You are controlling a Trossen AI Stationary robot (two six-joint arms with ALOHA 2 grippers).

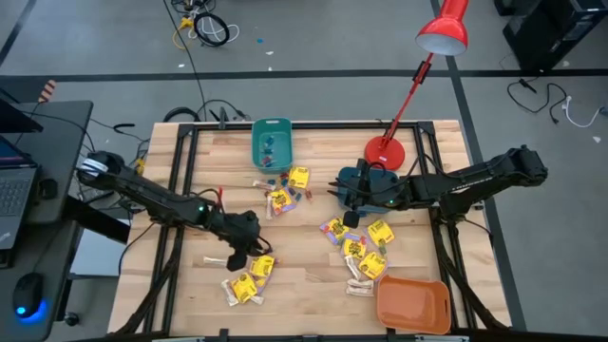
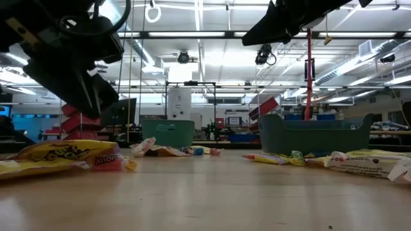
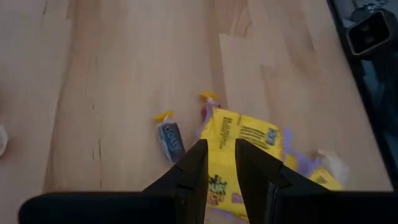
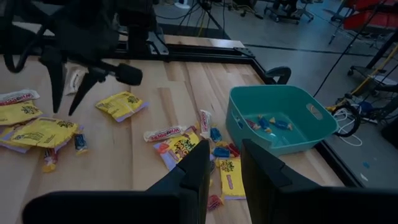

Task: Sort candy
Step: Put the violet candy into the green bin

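Observation:
Candy lies scattered on the wooden table (image 1: 304,256): yellow packets near the front left (image 1: 249,280), in the middle (image 1: 280,199) and toward the right (image 1: 366,252). My left gripper (image 3: 221,155) hangs open just above one yellow packet (image 3: 245,134), which lies flat, with a small blue wrapped piece (image 3: 169,138) beside it. In the high view that left gripper (image 1: 255,249) is at the front left. My right gripper (image 4: 225,152) waits open and higher up, near the table's middle (image 1: 350,217), with nothing between its fingers.
A teal bin (image 1: 271,142) holding a few small candies stands at the far middle. A darker teal bin (image 1: 366,180) sits under the right arm. An orange bin (image 1: 413,304) is at the front right. A red lamp's base (image 1: 385,149) stands at the back.

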